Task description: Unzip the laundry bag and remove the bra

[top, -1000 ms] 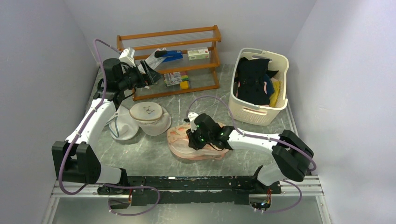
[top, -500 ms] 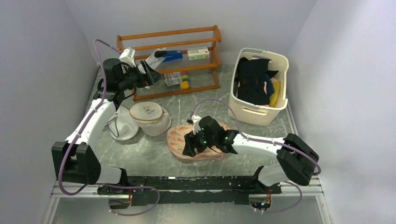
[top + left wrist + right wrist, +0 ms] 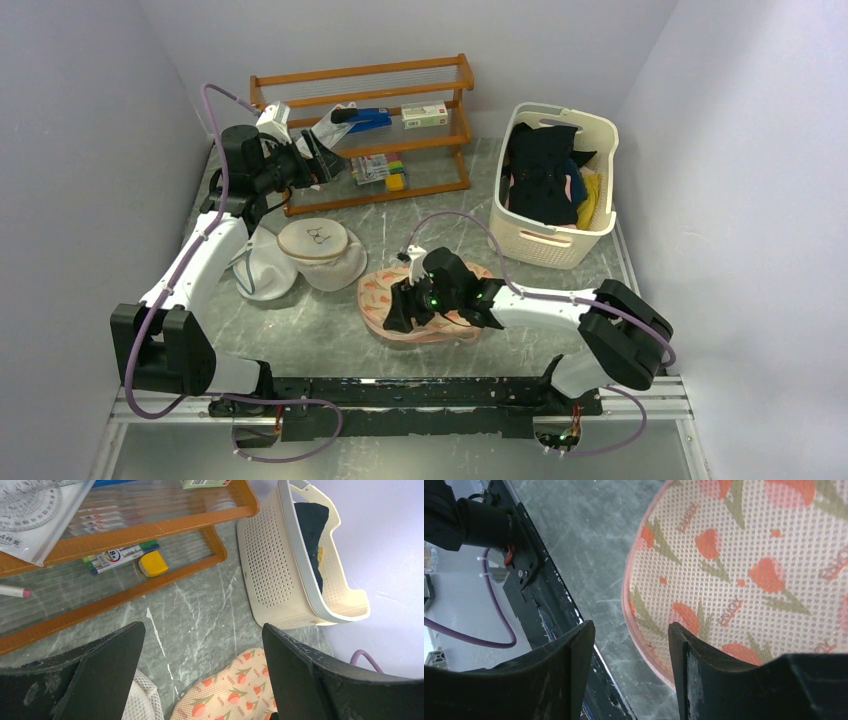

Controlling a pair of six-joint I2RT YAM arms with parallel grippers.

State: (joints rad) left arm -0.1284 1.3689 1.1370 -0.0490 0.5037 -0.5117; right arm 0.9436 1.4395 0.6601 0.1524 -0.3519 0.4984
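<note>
The peach-pink laundry bag [image 3: 425,305] with orange-red leafy print lies shut on the marble table near the front middle. It also shows in the right wrist view [image 3: 744,560] and at the bottom of the left wrist view [image 3: 227,692]. My right gripper [image 3: 393,318] is open and hangs low over the bag's front-left pink rim [image 3: 636,630], holding nothing. My left gripper [image 3: 322,152] is open and empty, raised high by the wooden rack, far from the bag. No zipper pull or bra shows.
A wooden rack [image 3: 372,130] with pens and boxes stands at the back. A cream basket [image 3: 556,185] of dark clothes stands at the back right. Two round white mesh bags [image 3: 300,255] lie left of the peach bag. The black base rail [image 3: 531,575] runs along the near edge.
My right gripper has slid slightly leftward and toward the front over the peach bag. The left arm has not moved.
</note>
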